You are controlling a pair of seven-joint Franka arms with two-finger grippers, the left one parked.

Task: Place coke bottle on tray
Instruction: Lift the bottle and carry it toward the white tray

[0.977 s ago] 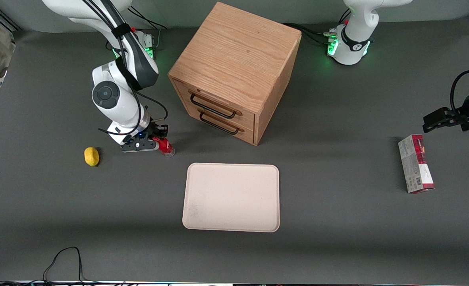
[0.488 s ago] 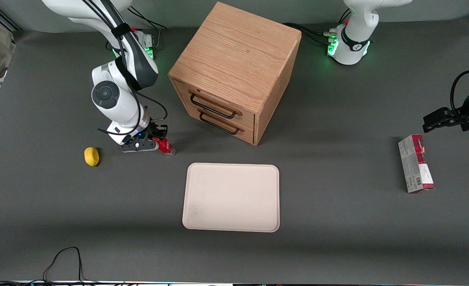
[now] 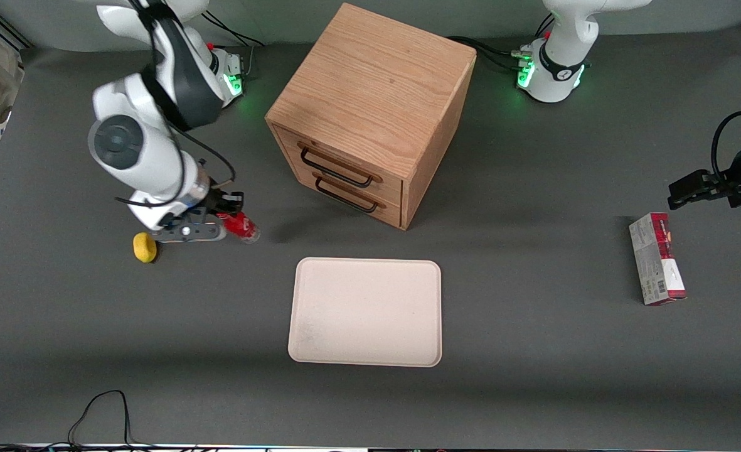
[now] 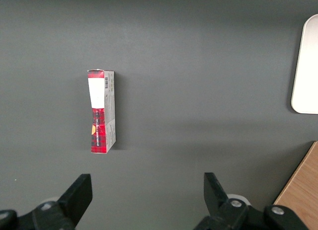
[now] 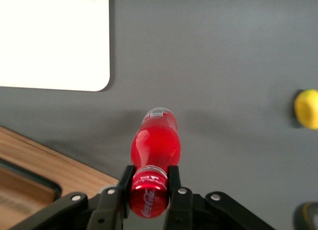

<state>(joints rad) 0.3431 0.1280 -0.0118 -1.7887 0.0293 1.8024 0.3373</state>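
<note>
Hand: the hand (image 5: 149,183) is clamping the coke bottle (image 5: 153,153) near its cap end, above the table (image 3: 533,376).
Bottle: hanging lifted beside the lemon (image 3: 145,247).
Tray: the tray (image 3: 365,312) is lying nearer the camera.
Advice: carrying level, lowering gently onto the tray's middle before releasing.

Glossy red coke bottle (image 5: 154,145), matt cream tray (image 3: 365,312), grained wooden cabinet (image 3: 370,100).

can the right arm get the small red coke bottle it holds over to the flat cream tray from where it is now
Probably yes. The gripper is shut on the red coke bottle, lifted beside the yellow lemon-like object. Only bare grey mat lies between it and the cream tray; the wooden drawer cabinet stands farther from the camera, off that path.
</note>
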